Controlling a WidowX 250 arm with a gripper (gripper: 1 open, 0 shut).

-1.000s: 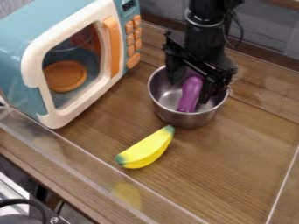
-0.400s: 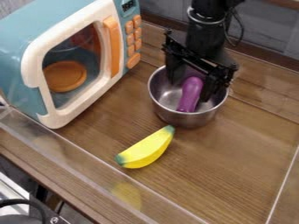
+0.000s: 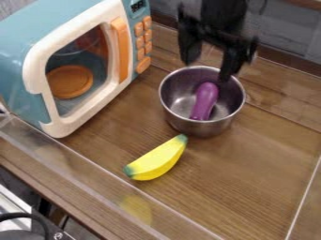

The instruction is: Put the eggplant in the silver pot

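Note:
The purple eggplant (image 3: 204,100) lies inside the silver pot (image 3: 175,111) at the table's middle right, its length running front to back. My gripper (image 3: 213,47) hangs above the pot's far rim, blurred by motion. Its black fingers (image 3: 235,58) stand wide apart with nothing between them, so it is open and clear of the eggplant.
A teal toy microwave (image 3: 69,56) with its door closed stands at the left, an orange plate inside. A yellow toy banana (image 3: 157,158) lies on the wooden table in front of the pot. A clear rim runs along the table's front edge (image 3: 150,220).
My gripper has risen from around the eggplant inside the pot to above the pot's rim. The eggplant stays lying in the pot.

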